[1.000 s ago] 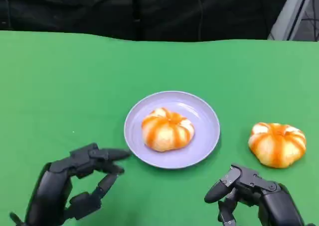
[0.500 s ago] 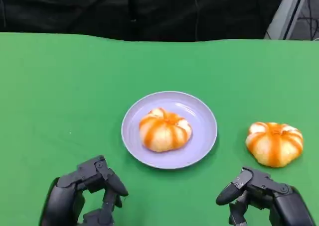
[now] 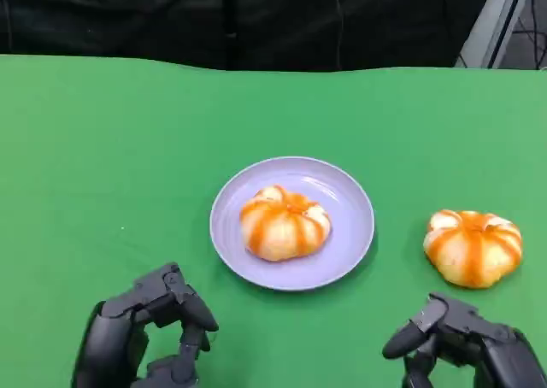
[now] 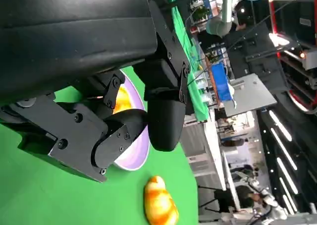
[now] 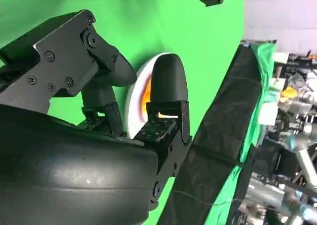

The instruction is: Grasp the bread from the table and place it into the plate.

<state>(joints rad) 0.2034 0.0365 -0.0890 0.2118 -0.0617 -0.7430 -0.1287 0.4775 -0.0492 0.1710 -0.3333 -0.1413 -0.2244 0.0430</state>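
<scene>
A purple plate (image 3: 292, 223) is sitting in the middle of the green counter (image 3: 111, 149). One round bread with orange stripes (image 3: 285, 222) is lying inside the plate. A second bread (image 3: 473, 247) just like it is lying on the counter, off to the right of the plate and not touching it. The left hand (image 3: 141, 337) is hanging low at the near edge, in front of the plate and a little to its left. Its fingers (image 3: 192, 307) are curling in and they are holding nothing. The right hand (image 3: 466, 345) is hanging low at the near right, just in front of the second bread but not touching it. Its fingers (image 3: 410, 337) are bending a bit with gaps between them, and they are holding nothing too. In the left wrist view, the plate (image 4: 136, 150) is peeking out from behind the dark fingers (image 4: 166, 121), and the second bread (image 4: 159, 202) is lying on the green beyond it. In the right wrist view, the plate (image 5: 134, 88) with its bread is showing between the black fingers (image 5: 168, 79).
</scene>
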